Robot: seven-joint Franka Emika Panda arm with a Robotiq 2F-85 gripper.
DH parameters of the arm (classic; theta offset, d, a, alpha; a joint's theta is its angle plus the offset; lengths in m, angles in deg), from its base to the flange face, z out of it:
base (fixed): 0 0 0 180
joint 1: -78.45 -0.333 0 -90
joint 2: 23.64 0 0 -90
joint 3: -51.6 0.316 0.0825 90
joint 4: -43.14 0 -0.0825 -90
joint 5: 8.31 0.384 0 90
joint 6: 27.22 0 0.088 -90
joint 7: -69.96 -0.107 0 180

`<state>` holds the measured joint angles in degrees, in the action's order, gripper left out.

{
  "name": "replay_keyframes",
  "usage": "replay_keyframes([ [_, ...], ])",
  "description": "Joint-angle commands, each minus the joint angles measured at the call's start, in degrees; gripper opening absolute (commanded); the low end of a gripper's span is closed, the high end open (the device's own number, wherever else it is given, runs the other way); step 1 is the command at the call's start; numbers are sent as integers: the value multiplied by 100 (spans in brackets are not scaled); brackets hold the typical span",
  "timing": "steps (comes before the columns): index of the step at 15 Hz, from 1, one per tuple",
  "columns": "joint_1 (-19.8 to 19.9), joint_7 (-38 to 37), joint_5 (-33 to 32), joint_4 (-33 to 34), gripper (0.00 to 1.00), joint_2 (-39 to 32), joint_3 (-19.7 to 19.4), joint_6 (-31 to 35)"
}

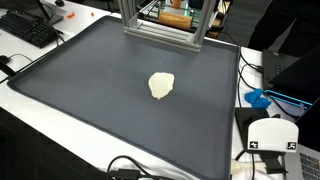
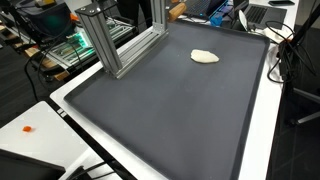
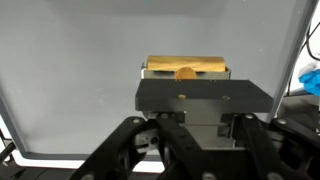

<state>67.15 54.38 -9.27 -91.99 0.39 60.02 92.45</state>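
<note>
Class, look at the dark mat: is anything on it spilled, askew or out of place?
One thing stands out: a pale, shapeless lump lies alone near the middle of the dark mat, apart from the metal frame. Nothing else looks spilled.

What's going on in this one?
A pale lump lies alone on the dark mat, apart from the metal frame at the mat's edge. No arm shows in either exterior view. The claw appears only in the wrist view, low in the picture, facing the mat; its fingers are closed on a black block. Nothing touches the lump.
</note>
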Motion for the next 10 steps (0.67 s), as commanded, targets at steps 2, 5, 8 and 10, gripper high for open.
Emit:
replay_keyframes([
  [2,73,189,251,-500,22,740,41,-277],
  [5,54,146,440,-653,22,959,26,-380],
  [8,62,136,550,-751,22,1127,46,-524],
  [10,63,161,565,-824,22,1239,55,-645],
])
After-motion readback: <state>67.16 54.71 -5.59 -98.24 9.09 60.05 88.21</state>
